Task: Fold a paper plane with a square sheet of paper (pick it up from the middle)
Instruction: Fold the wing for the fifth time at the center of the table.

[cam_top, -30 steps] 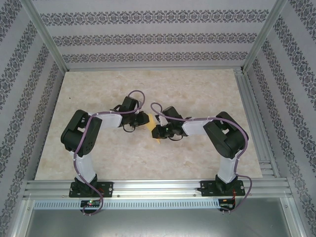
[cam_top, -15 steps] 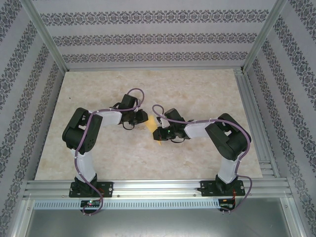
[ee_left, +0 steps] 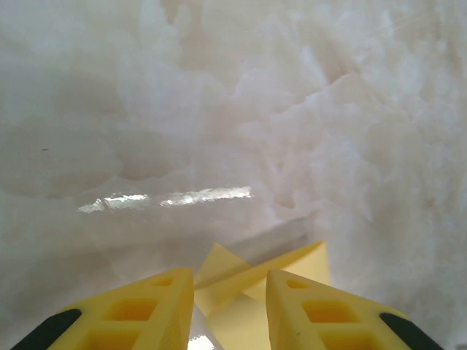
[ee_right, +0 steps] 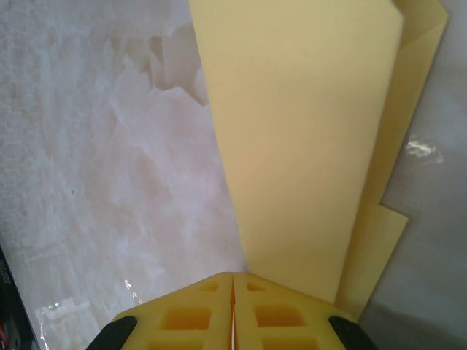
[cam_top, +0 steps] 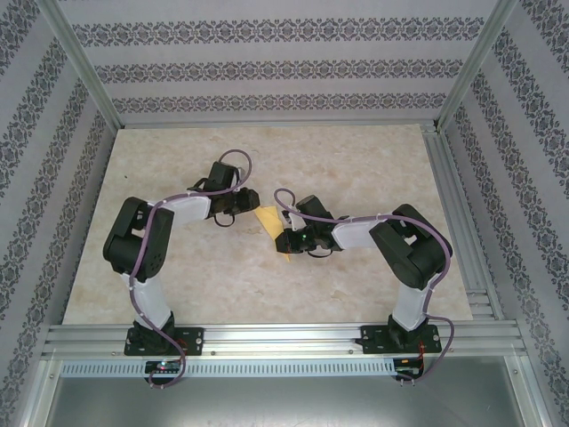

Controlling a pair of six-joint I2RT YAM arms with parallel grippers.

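Right end effector (ee_right: 233, 286) has its yellow fingers pressed flat together. It is apparently nipping the near corner of the folded yellow paper (ee_right: 299, 131), though the contact itself is hidden under the tips. The paper fans away from it in creased layers, near the middle of the marbled desk (cam_top: 178, 285). Left end effector (ee_left: 230, 295) stands spread at the paper's other end — a pointed flap shows through its gap.
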